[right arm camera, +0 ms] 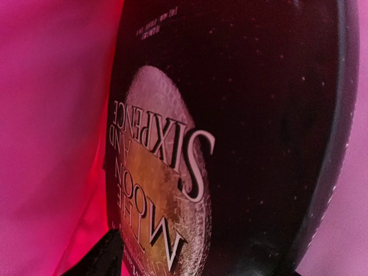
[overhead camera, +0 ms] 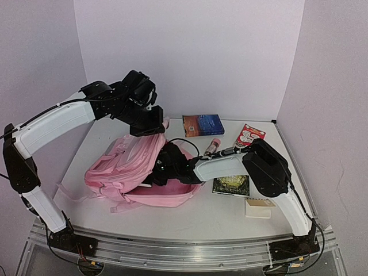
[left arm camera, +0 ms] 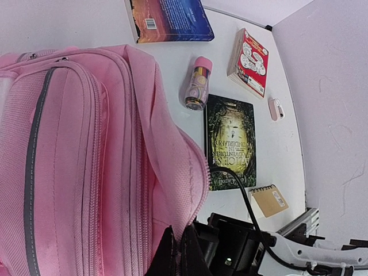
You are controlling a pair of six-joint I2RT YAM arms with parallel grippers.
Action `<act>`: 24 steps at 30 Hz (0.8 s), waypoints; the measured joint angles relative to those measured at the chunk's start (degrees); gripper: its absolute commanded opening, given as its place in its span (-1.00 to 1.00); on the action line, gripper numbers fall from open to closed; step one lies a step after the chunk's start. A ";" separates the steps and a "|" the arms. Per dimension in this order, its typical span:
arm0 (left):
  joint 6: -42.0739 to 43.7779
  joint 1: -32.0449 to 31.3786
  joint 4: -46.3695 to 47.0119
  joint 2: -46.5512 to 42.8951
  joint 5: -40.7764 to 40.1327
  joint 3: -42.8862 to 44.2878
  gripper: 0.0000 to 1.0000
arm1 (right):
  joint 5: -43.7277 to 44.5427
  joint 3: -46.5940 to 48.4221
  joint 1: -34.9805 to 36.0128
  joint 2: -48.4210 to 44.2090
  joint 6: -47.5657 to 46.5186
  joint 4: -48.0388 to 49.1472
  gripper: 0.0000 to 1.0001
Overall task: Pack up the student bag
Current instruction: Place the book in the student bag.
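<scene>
The student bag [overhead camera: 123,167] lies on its side mid-table, pink, with its main opening facing right. My left gripper [overhead camera: 150,127] is above it, shut on the zipper edge of the bag [left arm camera: 75,161] and holding that flap up; the fingers pinch the fabric at the left gripper [left arm camera: 179,229]. My right gripper [overhead camera: 162,171] reaches into the opening. In the right wrist view a dark book [right arm camera: 230,115] titled "The Moon and Sixpence" fills the frame against pink lining. The right gripper [right arm camera: 198,259] is open, its fingers spread wide to either side of the book's lower end.
To the right of the bag lie a blue book [overhead camera: 202,124], a pink-capped bottle [overhead camera: 214,145], a red-and-white book [overhead camera: 249,135], a dark green book [overhead camera: 231,184] and a spiral notepad [overhead camera: 257,207]. A small pink item [left arm camera: 276,108] sits near the right wall.
</scene>
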 measured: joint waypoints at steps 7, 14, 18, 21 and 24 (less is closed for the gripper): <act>0.04 0.00 1.22 -2.18 -0.85 -2.14 -1.00 | -0.78 -1.56 -0.04 -3.23 -4.02 -3.59 0.67; 0.04 0.00 1.73 -3.36 -1.53 -3.13 -1.00 | 0.90 -8.14 -0.14 -9.64 -8.12 -7.01 0.68; 0.04 0.00 2.35 -3.62 -1.55 -3.73 -1.00 | 2.27 -11.44 -0.68 -12.76 -9.61 -8.58 0.54; 0.04 0.00 2.64 -3.67 -1.55 -3.94 -1.00 | 2.92 -13.93 -1.49 -14.78 -10.40 -9.28 0.21; 0.05 0.00 2.65 -3.68 -1.55 -3.98 -1.00 | 4.04 -16.12 -2.59 -16.75 -12.10 -10.46 -0.10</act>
